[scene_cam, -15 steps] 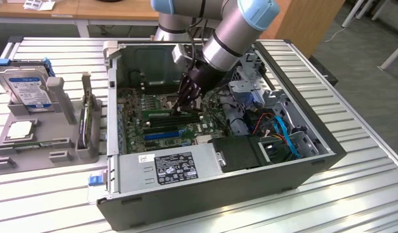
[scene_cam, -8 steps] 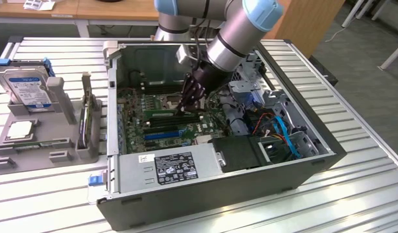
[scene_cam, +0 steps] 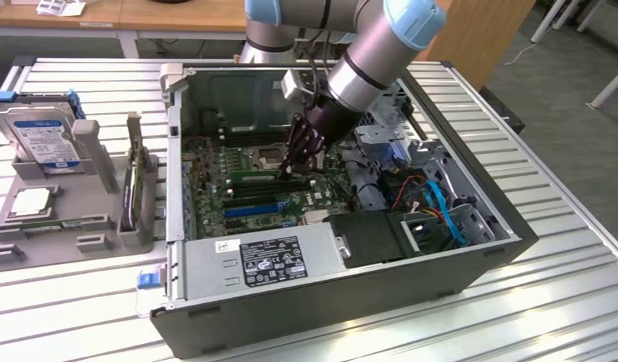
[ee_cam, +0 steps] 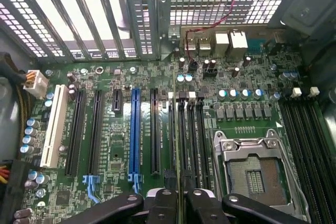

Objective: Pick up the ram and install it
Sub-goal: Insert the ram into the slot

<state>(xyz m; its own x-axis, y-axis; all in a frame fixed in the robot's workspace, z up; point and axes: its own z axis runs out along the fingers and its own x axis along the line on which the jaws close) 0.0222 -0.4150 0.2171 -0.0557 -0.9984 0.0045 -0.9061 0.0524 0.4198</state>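
Arm (scene_cam: 374, 56) reaches down into open PC case (scene_cam: 390, 302) on the slatted desk (scene_cam: 561, 302). Jaws sit low over the motherboard (scene_cam: 213, 170), approx. mid-board, just beside the CPU socket (ee_cam: 254, 174).

Jaws nearly together, clamped on the ram (scene_cam: 261, 175): a thin green stick lying lengthwise at the black slots next to the socket. Can't tell if it's fully seated.

Wrist view: black fingertips (ee_cam: 163, 205) close to each other, lined up w/ the black memory slots (ee_cam: 191, 140). Long blue slot (ee_cam: 135, 129) is off to one side, apart from the jaws.

Outside the case, on the exterior view's left:
- Hard drive (scene_cam: 43, 136) w/ blue-white label, standing in a grey holder (scene_cam: 93, 154).
- Small chip tray (scene_cam: 28, 204) near it.

Power supply (scene_cam: 258, 260) at the case's near edge, well apart from the jaws.
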